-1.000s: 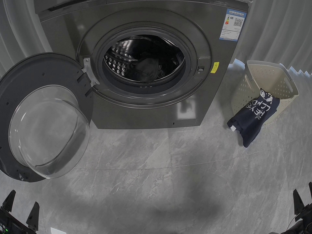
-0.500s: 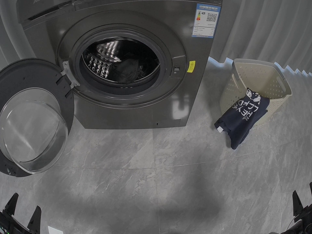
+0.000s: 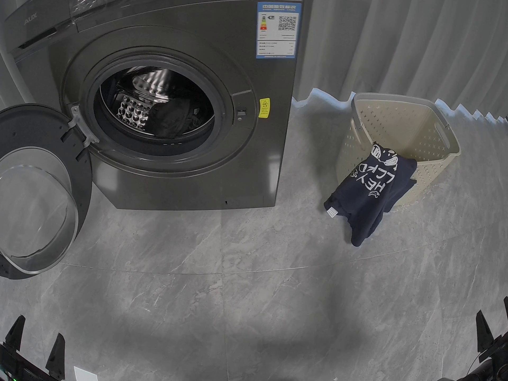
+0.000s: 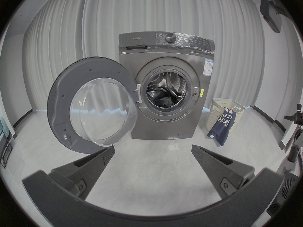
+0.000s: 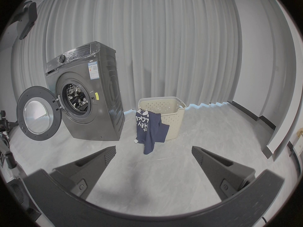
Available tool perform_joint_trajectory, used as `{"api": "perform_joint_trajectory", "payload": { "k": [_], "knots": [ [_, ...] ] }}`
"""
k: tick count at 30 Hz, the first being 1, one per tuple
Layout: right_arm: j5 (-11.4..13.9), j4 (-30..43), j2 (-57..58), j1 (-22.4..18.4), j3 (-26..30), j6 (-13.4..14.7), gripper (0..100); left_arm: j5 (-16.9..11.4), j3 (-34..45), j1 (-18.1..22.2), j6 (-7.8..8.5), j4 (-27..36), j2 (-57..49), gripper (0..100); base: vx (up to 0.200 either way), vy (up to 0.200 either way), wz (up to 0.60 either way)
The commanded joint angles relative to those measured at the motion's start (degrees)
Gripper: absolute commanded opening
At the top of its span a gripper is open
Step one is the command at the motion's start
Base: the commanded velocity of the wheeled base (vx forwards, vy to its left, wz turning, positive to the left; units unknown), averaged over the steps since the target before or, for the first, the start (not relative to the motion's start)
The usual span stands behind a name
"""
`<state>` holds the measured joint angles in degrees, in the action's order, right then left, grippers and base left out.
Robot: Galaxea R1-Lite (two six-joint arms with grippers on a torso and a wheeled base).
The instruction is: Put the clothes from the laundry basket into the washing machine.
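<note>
Only the robot's view has swung right; nothing on the floor has shifted. Its left fingers (image 3: 55, 349) are spread and empty before the open washing machine (image 3: 248, 154), dark clothes (image 3: 169, 117) inside. A navy shirt (image 3: 373, 191) hangs lengthwise down the basket (image 3: 394, 98) front, well ahead of the right fingers (image 3: 482, 329), also spread, empty and nearer.

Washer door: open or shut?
Open. The door stands swung aside on its hinge, leaving the drum exposed.
</note>
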<state>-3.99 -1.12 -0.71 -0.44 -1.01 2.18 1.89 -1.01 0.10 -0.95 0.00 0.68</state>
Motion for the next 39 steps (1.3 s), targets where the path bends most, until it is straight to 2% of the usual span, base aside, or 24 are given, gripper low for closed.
{"api": "perform_joint_trajectory", "payload": {
  "k": [1, 8, 22, 28, 30, 31, 34, 36, 39],
  "knots": [
    [0.03, 0.07, 0.71, 0.00, 0.84, 0.02, 100, -0.04, 1.01, -0.01, 0.07, 0.00, -0.07, 100, 0.000, -0.200, 0.00],
    [0.12, -0.02, 0.71, 0.00, 0.84, 0.10, 100, -1.36, 0.92, -0.10, 0.16, 0.09, -0.07, 100, 0.000, -0.200, 0.00],
    [0.12, 0.07, 0.71, -0.09, 0.92, 0.02, 100, -1.45, 0.92, -0.10, -0.02, 0.09, -0.07, 100, 0.000, -0.200, 0.00],
    [0.91, 0.51, 0.71, 0.09, 0.84, -0.25, 100, -1.54, 0.75, -0.10, 0.51, 0.35, -0.07, 100, 0.100, 0.000, 0.00],
    [1.61, -1.25, 0.71, 0.26, -1.10, 0.37, 100, -1.71, 0.92, -0.10, 0.51, 0.09, -0.07, 100, 0.200, 0.000, 0.00],
    [1.70, -2.13, 0.27, 0.44, -5.14, 1.16, 100, -1.71, 0.92, -0.10, 0.34, 0.09, -0.07, 100, 0.200, 0.000, 0.00],
    [2.14, -0.81, -6.94, 2.55, -12.17, 2.74, 100, -1.63, 0.92, -0.10, 0.25, 0.09, -0.07, 100, 0.200, 0.000, 0.00],
    [2.58, -0.20, -9.58, 3.16, -12.08, 2.65, 100, -1.54, 1.01, -0.01, 0.42, 0.09, -0.07, 100, 0.200, 0.000, 0.00],
    [4.43, -2.92, -23.64, 6.77, -8.74, 3.27, 100, -1.63, 0.92, -0.10, 0.42, 0.09, -0.07, 100, 0.200, 0.000, 0.00]
  ]
}}
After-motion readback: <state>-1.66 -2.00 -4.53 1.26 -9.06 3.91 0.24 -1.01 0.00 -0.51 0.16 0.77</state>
